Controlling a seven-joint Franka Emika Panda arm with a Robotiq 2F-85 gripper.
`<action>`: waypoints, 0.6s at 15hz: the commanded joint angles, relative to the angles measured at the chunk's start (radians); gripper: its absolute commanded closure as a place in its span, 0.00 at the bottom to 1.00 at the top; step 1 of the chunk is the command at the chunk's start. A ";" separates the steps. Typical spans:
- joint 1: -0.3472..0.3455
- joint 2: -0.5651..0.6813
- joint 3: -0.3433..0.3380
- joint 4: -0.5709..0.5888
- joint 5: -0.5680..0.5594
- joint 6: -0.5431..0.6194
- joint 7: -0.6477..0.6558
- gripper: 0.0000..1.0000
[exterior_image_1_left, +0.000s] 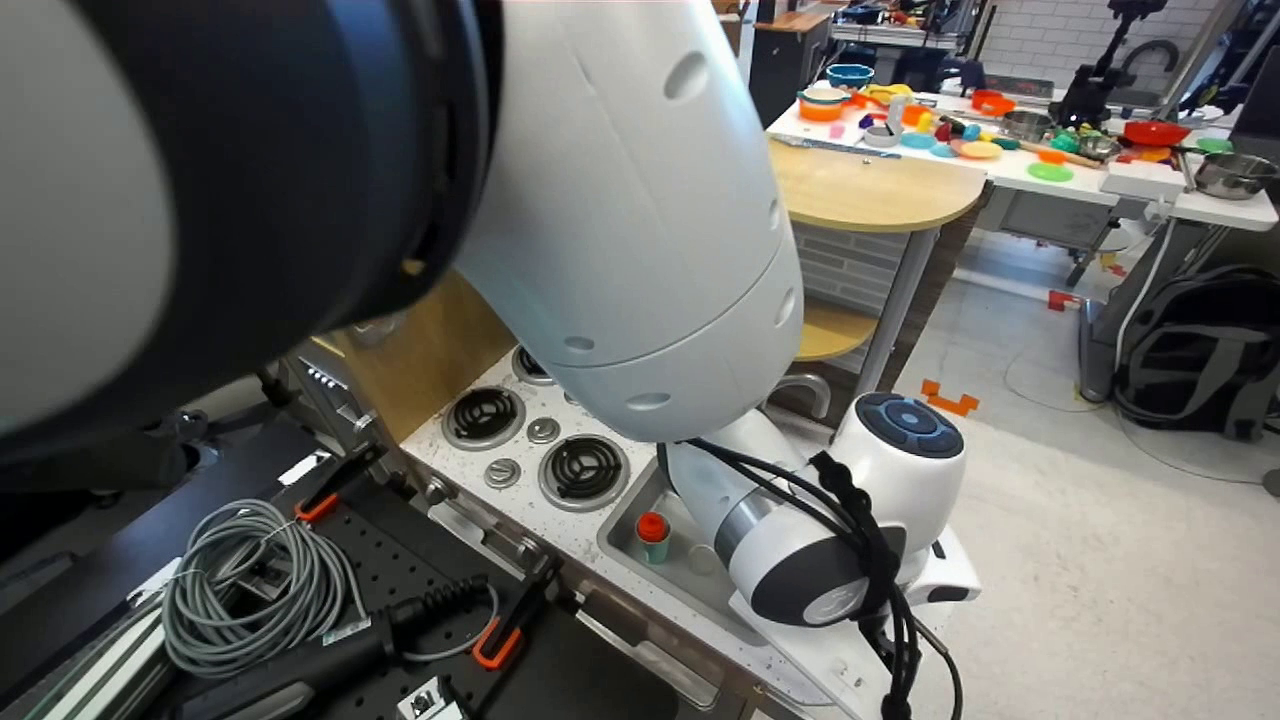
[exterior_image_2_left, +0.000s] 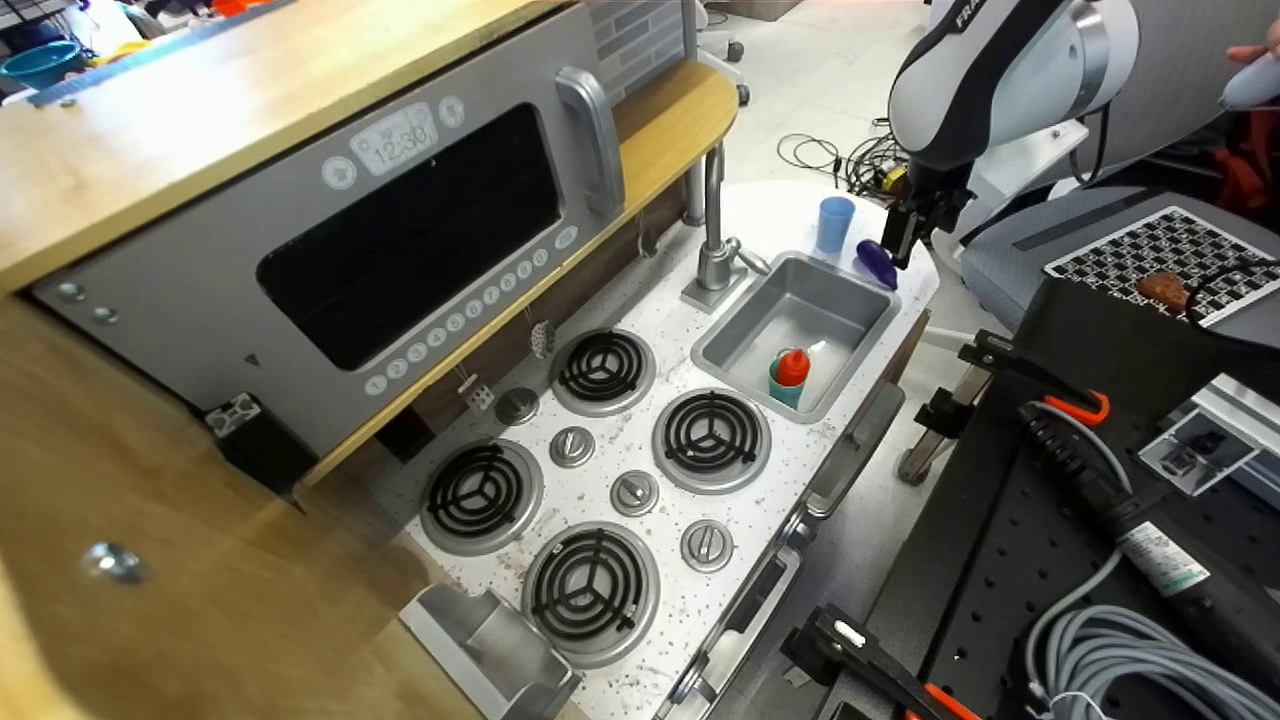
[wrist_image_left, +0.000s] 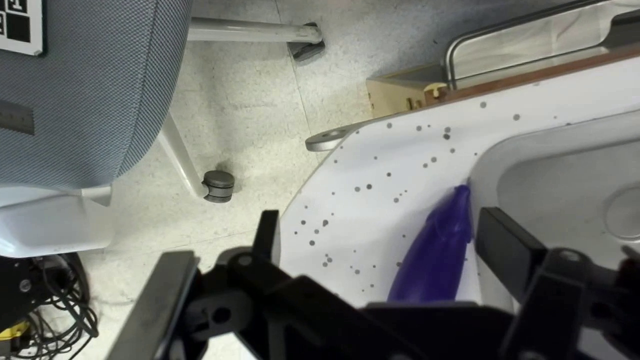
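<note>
Claw (wrist_image_left: 382, 232) at full spread, jaws well apart, one each side of the purple eggplant (wrist_image_left: 435, 250) as the wrist view has it; can't tell whether they touch it. Eggplant lies on its side on the white speckled bench (wrist_image_left: 345, 210), in the strip between bench edge and sink (exterior_image_2_left: 820, 310), narrow end just beside the sink rim, fat end partly hidden by the claw. One finger (wrist_image_left: 515, 250) overlaps the sink rim in that view. Blue cup (exterior_image_2_left: 834, 225) upright on the bench near the eggplant. Faucet (exterior_image_2_left: 714, 215) beside the sink. In the sink, a teal cup (exterior_image_2_left: 785, 394) with a red thing (exterior_image_2_left: 793, 367) poking out the top, seen in both exterior views. Past the sink, four coil burners (exterior_image_2_left: 700, 450) with grey knobs (exterior_image_2_left: 634, 493) between. Grey chair (wrist_image_left: 85, 90) near the bench end, carrying a checkered board (exterior_image_2_left: 1170, 240) with a brown lump (exterior_image_2_left: 1163, 290). Arm (exterior_image_1_left: 620, 200) fills much of an exterior view.
</note>
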 joint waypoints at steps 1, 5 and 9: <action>0.006 0.051 0.020 0.046 -0.007 0.040 0.027 0.00; 0.023 0.074 0.032 0.066 -0.012 0.044 0.029 0.00; 0.033 0.095 0.025 0.089 -0.014 0.037 0.035 0.10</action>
